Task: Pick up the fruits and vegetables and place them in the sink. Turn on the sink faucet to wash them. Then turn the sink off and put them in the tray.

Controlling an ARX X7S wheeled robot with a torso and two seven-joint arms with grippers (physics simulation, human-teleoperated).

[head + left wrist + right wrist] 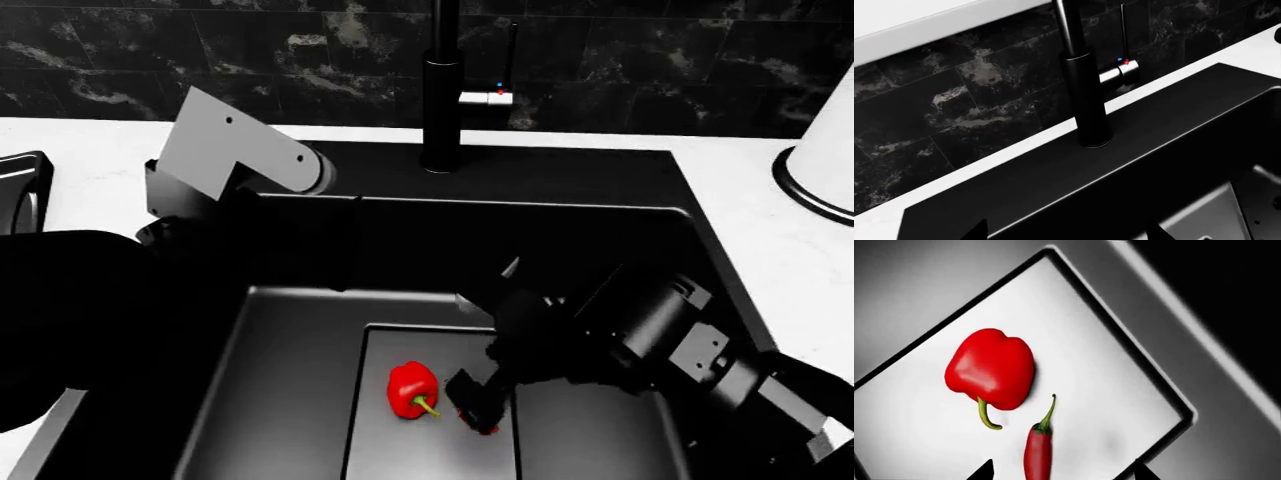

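The sink (667, 190) is the reference point for everything below.

Left of the sink, a dark rimmed object (24, 190) sits on the white counter (80, 140); it is cut off at the picture edge, so whether it is the tray cannot be told.

The left gripper (314, 240) hangs over the sink's rear left part, facing the faucet (442, 100). This placement suits reaching the lever block (1121, 72), which juts from the faucet's side. Only two dark tip corners show in the left wrist view, set apart with nothing between them, so it appears spread.

On the drain plate (1121, 385) in the sink's middle lies the bell pepper (411, 388), with the chili (1038, 450) just beside it, stem tip toward the pepper. Both are therefore already in place for washing.

The right gripper (477, 402) is low inside the sink directly above the chili, its fingers spread on either side and not pinching it.

Right of the sink stands a paper-towel roll (825, 150), well apart from the faucet. Nothing blocks the lever.
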